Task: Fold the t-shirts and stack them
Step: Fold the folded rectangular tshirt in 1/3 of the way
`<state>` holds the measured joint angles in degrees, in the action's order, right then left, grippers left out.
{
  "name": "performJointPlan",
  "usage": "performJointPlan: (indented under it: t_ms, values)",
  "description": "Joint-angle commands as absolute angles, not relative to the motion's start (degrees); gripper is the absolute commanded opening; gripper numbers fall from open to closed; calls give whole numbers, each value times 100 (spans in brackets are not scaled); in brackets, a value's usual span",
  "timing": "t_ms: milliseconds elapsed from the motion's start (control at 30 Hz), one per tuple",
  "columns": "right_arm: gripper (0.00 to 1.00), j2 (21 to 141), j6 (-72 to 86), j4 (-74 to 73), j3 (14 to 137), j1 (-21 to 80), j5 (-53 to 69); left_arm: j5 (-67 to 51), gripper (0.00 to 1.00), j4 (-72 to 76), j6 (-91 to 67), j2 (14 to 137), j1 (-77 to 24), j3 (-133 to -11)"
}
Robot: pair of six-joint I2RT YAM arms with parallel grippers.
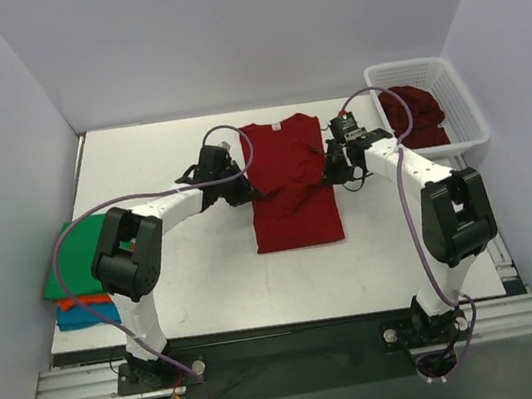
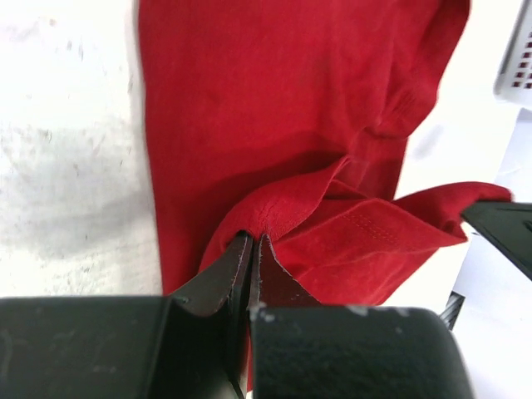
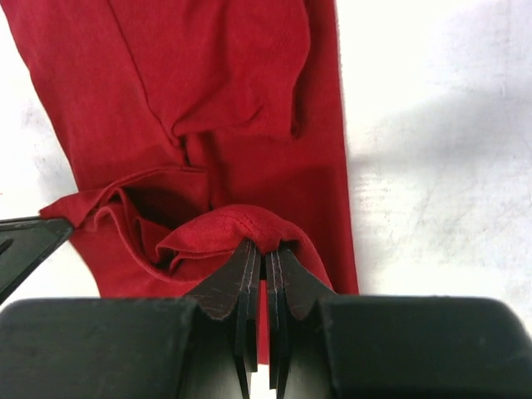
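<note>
A dark red t-shirt (image 1: 291,187) lies lengthwise on the table's middle, its sides folded inward, a small white neck label at its far end. My left gripper (image 1: 245,191) is shut on its left edge, the cloth (image 2: 274,208) pinched between the fingertips. My right gripper (image 1: 331,173) is shut on the right edge, with a hemmed fold (image 3: 241,229) bunched between its jaws. Folded t-shirts sit in a stack at the table's left: green (image 1: 78,258) on top, orange (image 1: 88,301) and blue (image 1: 80,316) below. More dark red t-shirts (image 1: 413,115) lie crumpled in the basket.
A white mesh basket (image 1: 461,103) stands at the back right corner. White walls close in the table (image 1: 211,299) on the left, back and right. Purple cables loop over both arms.
</note>
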<state>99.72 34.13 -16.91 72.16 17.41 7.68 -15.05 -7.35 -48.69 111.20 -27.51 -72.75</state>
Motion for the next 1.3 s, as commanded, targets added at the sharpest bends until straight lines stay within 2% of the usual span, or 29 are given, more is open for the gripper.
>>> performJointPlan:
  t_ms: [0, 433, 500, 533, 567, 600, 633, 667, 700, 733, 800, 900, 967, 1000, 1033, 1067, 1167, 1200, 1267]
  values:
    - [0, 10019, 3278, -1679, 7471, 1600, 861, -1749, 0, -431, -4737, 11092, -2646, -7629]
    - [0, 10564, 3076, -1661, 7813, 1275, 1195, -1995, 0, -132, -4632, 11390, -2329, -7805]
    - [4, 10643, 3015, -1661, 7901, 1231, 1283, -2039, 0, -123, -4579, 11469, -2294, -7875]
    - [13, 10704, 2971, -1661, 8032, 1239, 1292, -2056, 0, -114, -4553, 11478, -2277, -7858]
    - [21, 10714, 2927, -1661, 8085, 1222, 1318, -2074, 7, -88, -4553, 11461, -2259, -7823]
    - [29, 10723, 2866, -1670, 8138, 1222, 1327, -2083, 32, -79, -4544, 11444, -2241, -7796]
    - [40, 10688, 2839, -1679, 8208, 1204, 1336, -2092, 43, -88, -4483, 11417, -2189, -7770]
    - [44, 10661, 2821, -1705, 8226, 1178, 1345, -2127, 53, 112, -4448, 11330, -2171, -7735]
    - [48, 10609, 2821, -1722, 8235, 1169, 1353, -2110, 67, 114, -4395, 11268, -2145, -7700]
    - [53, 10504, 2778, -1757, 8235, 1169, 1327, -2101, 70, 123, -4368, 11189, -2092, -7664]
    - [55, 10337, 2769, -1837, 8157, 1186, 1283, -2031, 75, 149, -4351, 10873, -2057, -7455]
    - [55, 9933, 2795, -1881, 7753, 1292, 1126, -1872, 72, 97, -4350, 10425, -2109, -7165]
    - [52, 9625, 2830, -1863, 7490, 1511, 1003, -1802, 62, 88, -4351, 10214, -2310, -7006]
    - [46, 9485, 2865, -1855, 7219, 1703, 845, -1793, 57, 79, -4342, 10169, -2416, -6909]
    - [43, 9431, 2909, -1846, 7103, 1775, 783, -1776, 49, 79, -4359, 10160, -2513, -6873]
    - [42, 9387, 2970, -1776, 6962, 1871, 747, -1758, 36, 105, -4377, 10169, -2731, -6838]
    - [41, 9316, 3067, -1583, 6610, 2205, 554, -1626, 25, 262, -4499, 10326, -3040, -6707]
    - [41, 9360, 3128, -1521, 6470, 2267, 510, -1609, 17, 333, -4570, 10388, -3180, -6680]
    - [41, 9483, 3155, -1424, 6373, 2372, 457, -1530, 12, 465, -4675, 10651, -3295, -6592]
